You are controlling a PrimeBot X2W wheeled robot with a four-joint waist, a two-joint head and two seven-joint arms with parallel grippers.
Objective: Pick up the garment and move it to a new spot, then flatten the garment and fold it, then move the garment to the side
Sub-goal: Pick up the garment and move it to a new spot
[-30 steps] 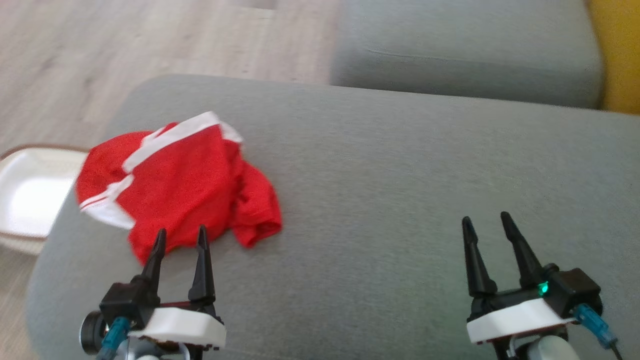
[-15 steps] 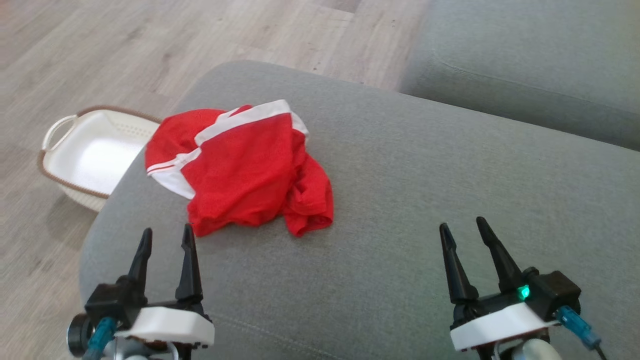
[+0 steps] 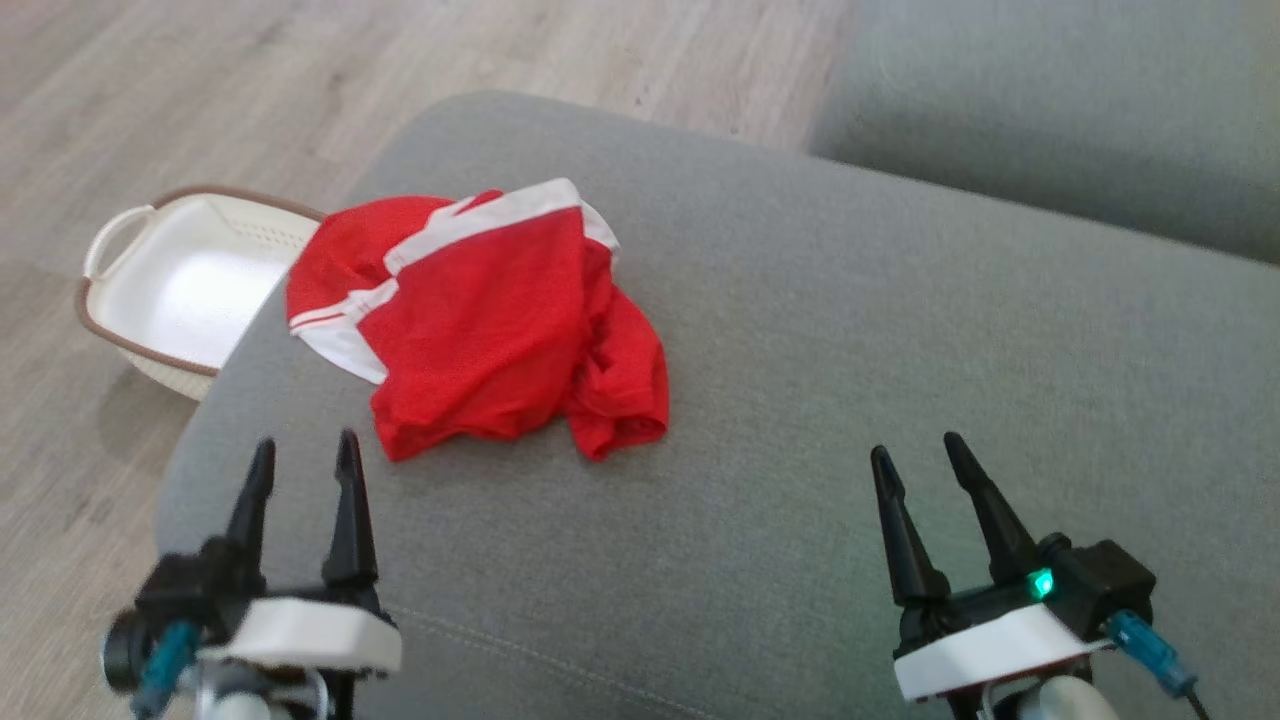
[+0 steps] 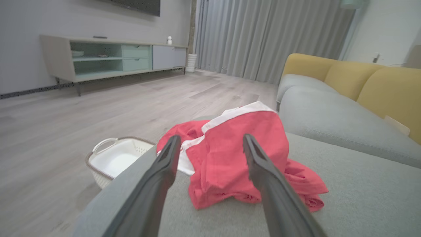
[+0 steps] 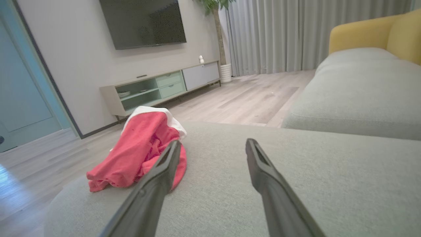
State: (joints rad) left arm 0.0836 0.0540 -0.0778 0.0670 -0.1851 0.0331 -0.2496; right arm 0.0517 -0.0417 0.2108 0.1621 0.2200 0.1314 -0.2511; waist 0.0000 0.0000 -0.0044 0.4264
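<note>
The pale wood-plank floor (image 3: pixel 200 90) ran to the far wall of the room. On it stood a broad grey sofa cushion (image 3: pixel 850 380), with a second grey seat (image 3: pixel 1050 110) behind it, the two separated by a gap. Yellow backrests (image 4: pixel 378 82) rose behind that second seat. Grey curtains (image 4: pixel 263 36) hung full length at the far end. A long low media cabinet (image 4: pixel 98 56) with open shelves and drawers stood against the wall, and a dark television (image 5: pixel 144 21) was mounted above it.

A white basket (image 3: pixel 170 300) with a brown rim sat on the floor, hard against the left end of the cushion. Nothing was seen inside it.

The garment (image 3: pixel 480 320), red with white bands, lay crumpled in a loose heap on the left part of the sofa cushion, close to the edge nearest the basket. One white-trimmed corner lay at that edge. It was neither spread flat nor folded.

The left gripper (image 3: pixel 306 442) hovered over the near left of the cushion, jaws standing apart and holding nothing. Its tips pointed at the garment and stopped just short of the near hem. The right gripper (image 3: pixel 916 446) hovered over bare cushion, well apart from the garment. Its jaws were likewise apart, and it held nothing.
</note>
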